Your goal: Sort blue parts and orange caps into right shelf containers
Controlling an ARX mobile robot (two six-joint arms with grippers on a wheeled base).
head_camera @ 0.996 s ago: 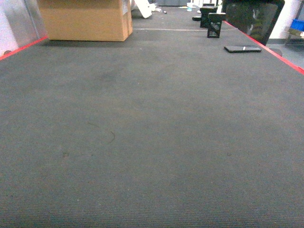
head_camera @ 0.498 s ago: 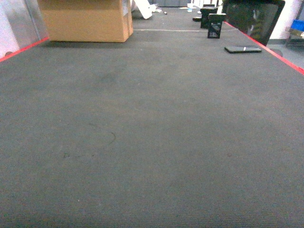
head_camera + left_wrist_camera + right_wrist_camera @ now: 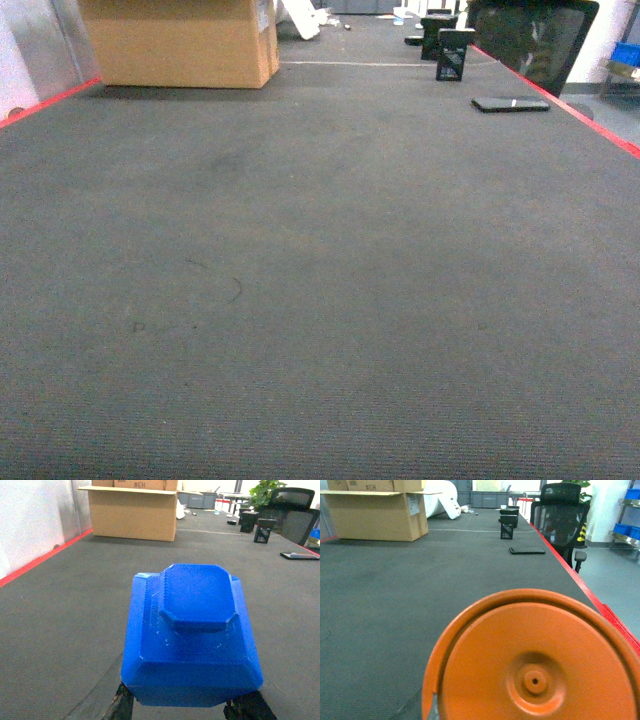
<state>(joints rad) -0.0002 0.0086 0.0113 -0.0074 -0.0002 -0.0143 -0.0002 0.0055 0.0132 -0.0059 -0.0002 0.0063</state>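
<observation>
A chunky blue part (image 3: 192, 630) with a raised octagonal top fills the middle of the left wrist view. My left gripper (image 3: 185, 707) is shut on it, and its dark fingers (image 3: 125, 705) show at the part's lower corners. In the right wrist view a round orange cap (image 3: 535, 665) with a small centre hole fills the lower frame, held above the carpet. It hides the right gripper's fingers. Blue containers (image 3: 626, 529) stand on a metal shelf at the far right. Neither gripper shows in the head view.
Dark carpet (image 3: 320, 280) edged with red tape (image 3: 600, 125) stretches ahead. A cardboard box (image 3: 180, 42) stands at the back left. At the back right are a black office chair (image 3: 535, 40), small black stands (image 3: 452, 53) and a flat black device (image 3: 511, 103).
The head view has shifted only slightly. Nothing on the carpet has moved.
</observation>
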